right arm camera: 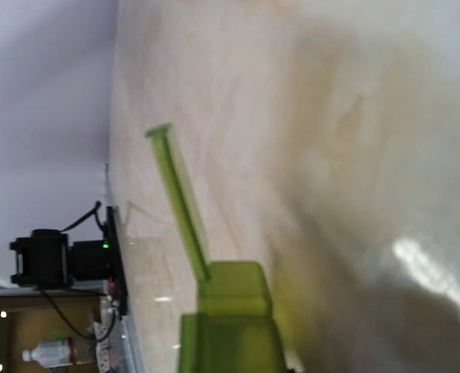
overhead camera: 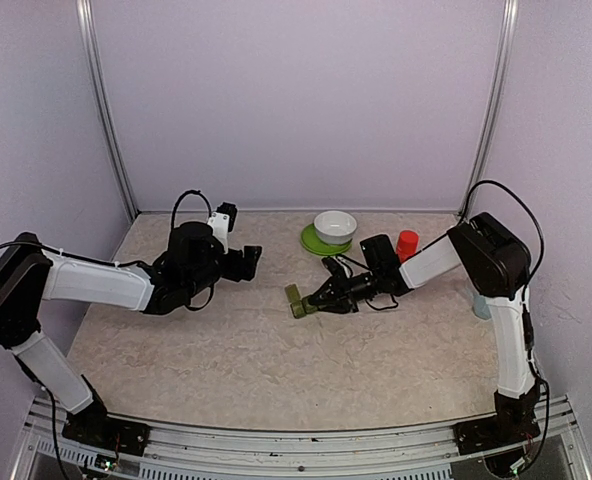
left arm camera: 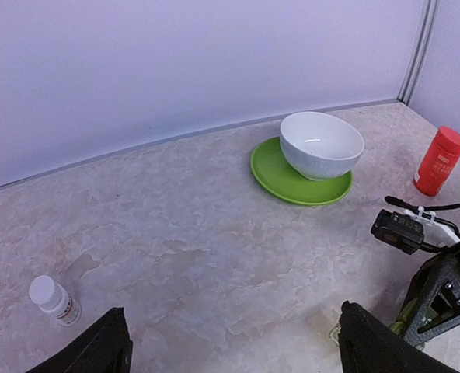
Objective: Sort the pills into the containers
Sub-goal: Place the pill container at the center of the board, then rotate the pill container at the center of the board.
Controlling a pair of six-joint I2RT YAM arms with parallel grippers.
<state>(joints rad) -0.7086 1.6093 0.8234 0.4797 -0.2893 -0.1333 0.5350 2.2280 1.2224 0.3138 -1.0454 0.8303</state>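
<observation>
Left jaws wide; right jaws clamp one containers strip (overhead camera: 296,299); one bowl (overhead camera: 335,225), one plate (overhead camera: 311,243), one red bottle (overhead camera: 407,244), one white bottle (left arm camera: 54,300)

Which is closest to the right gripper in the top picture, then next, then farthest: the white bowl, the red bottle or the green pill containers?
From the right gripper:
1. green pill containers, right at its fingertips.
2. white bowl, farther back, on the green plate.
3. red bottle, back right, beside the arm.
</observation>
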